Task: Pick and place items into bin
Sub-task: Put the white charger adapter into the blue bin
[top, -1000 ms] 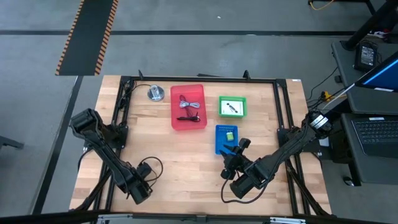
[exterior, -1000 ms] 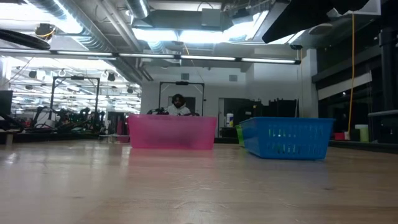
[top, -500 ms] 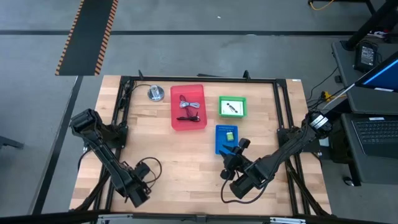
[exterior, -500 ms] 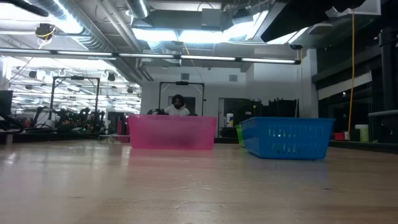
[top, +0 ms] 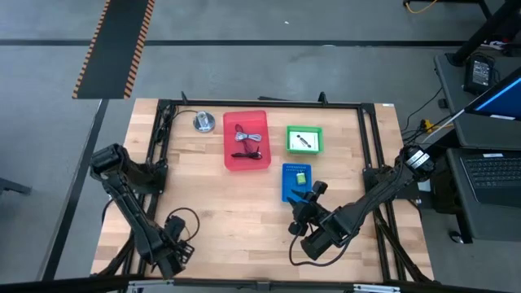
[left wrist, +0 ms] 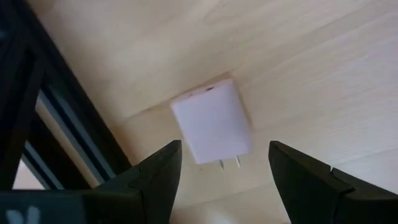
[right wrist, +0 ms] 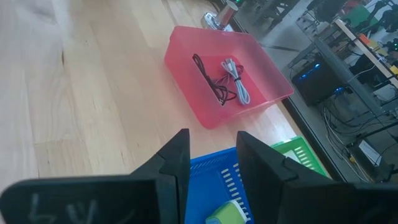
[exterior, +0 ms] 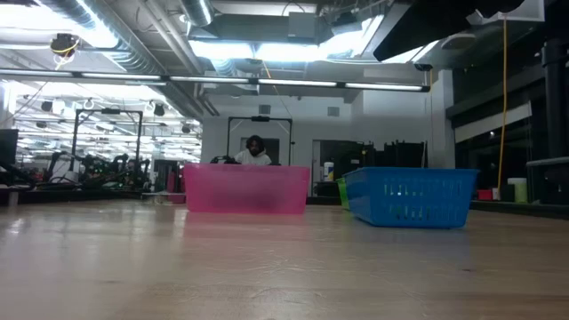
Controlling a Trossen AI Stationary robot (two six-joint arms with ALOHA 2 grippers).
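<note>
A pale pink cube-shaped plug block (left wrist: 212,122) with two short prongs lies flat on the wood beside the black frame rail. My left gripper (left wrist: 224,146), near the table's near-left corner (top: 172,251), hovers over it, open, one finger on either side and apart from it. The high view hides the block under that arm. My right gripper (right wrist: 212,134) is open and holds nothing. It hangs over the blue bin's near edge (top: 307,194). The pink bin (top: 246,140) holds a black cord (right wrist: 208,78) and a silvery-blue cable (right wrist: 239,81). A green-white piece (top: 301,176) lies in the blue bin (top: 286,189).
A green bin (top: 304,140) with a white card marked in black stands right of the pink bin. A round silver disc (top: 203,122) sits near the far-left corner. Black frame rails (top: 159,146) run along the table's sides. Bare wood lies between the arms.
My left arm has swung toward the table's near-left corner, carrying its gripper closer to the near edge. The right arm and the bins have kept still.
</note>
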